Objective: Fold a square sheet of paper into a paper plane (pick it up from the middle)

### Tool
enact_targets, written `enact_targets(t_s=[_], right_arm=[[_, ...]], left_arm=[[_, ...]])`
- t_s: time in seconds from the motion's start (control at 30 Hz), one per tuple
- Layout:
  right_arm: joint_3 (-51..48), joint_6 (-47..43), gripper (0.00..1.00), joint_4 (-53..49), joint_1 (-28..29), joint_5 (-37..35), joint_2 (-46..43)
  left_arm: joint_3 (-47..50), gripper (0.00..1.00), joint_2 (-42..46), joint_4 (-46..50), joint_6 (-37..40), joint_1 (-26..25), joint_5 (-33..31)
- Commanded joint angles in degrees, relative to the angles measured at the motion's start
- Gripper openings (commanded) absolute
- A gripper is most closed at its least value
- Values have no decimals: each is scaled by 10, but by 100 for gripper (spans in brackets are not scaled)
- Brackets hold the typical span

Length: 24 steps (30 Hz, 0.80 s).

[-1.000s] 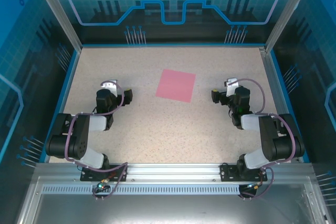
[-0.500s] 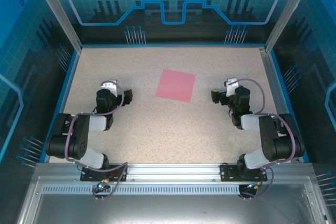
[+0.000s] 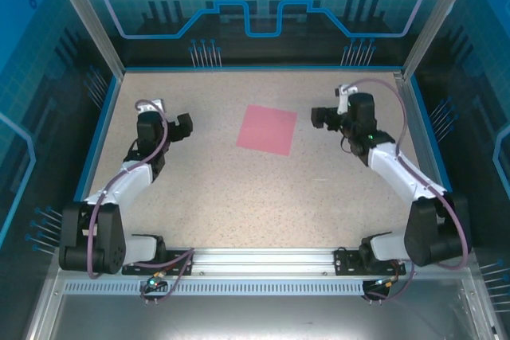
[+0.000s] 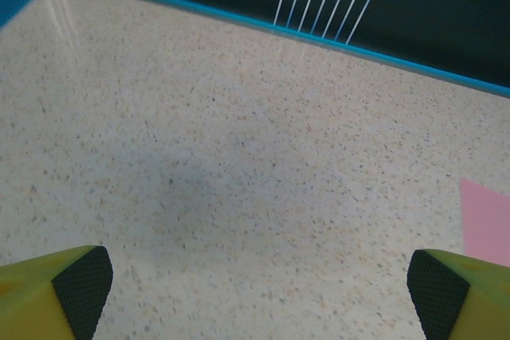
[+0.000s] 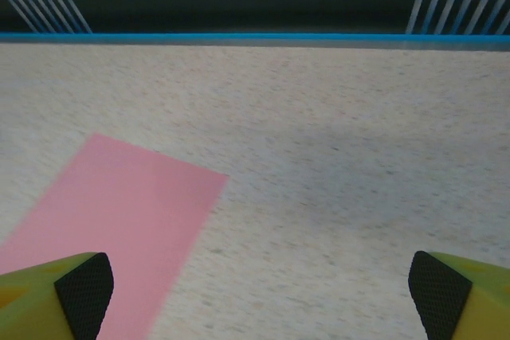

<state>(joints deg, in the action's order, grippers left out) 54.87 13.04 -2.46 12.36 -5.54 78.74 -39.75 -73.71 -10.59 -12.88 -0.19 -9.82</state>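
Pink paper lying flat, an arm on either side, nothing held.
The paper (image 3: 267, 130) sits unfolded mid-tabletop (image 3: 239, 205). The left end effector (image 3: 180, 127) is at its 9 o'clock and the right end effector (image 3: 322, 117) at its 3 o'clock, nearer. Both have jaws spread wide and empty, clear of the paper.

Matt pink square sheet of paper (image 3: 267, 130), speckled matt table (image 3: 239, 197)

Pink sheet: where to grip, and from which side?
Probably the middle of the square sheet of paper, coming straight down. It lies flat on the table with no lifted edge or corner for jaws to slip under, so pinching up the centre looks best.
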Motion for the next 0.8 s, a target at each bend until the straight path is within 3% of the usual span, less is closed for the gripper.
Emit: enact_targets(t_s=[0.0, 0.1, 0.3, 0.57, 0.77], right_arm=[[71, 85, 99, -175, 62, 49, 67], [154, 106, 99, -201, 137, 64, 148], [321, 189, 99, -247, 223, 55, 320], [475, 246, 99, -315, 243, 41, 476], [499, 260, 99, -341, 244, 48, 525]], left_arm=[[-69, 98, 10, 160, -75, -3, 11], [-131, 99, -1, 258, -94, -2, 32], [-160, 98, 8, 300, -106, -3, 90], [-168, 98, 2, 330, -110, -3, 94], [-168, 99, -5, 329, -105, -3, 100]])
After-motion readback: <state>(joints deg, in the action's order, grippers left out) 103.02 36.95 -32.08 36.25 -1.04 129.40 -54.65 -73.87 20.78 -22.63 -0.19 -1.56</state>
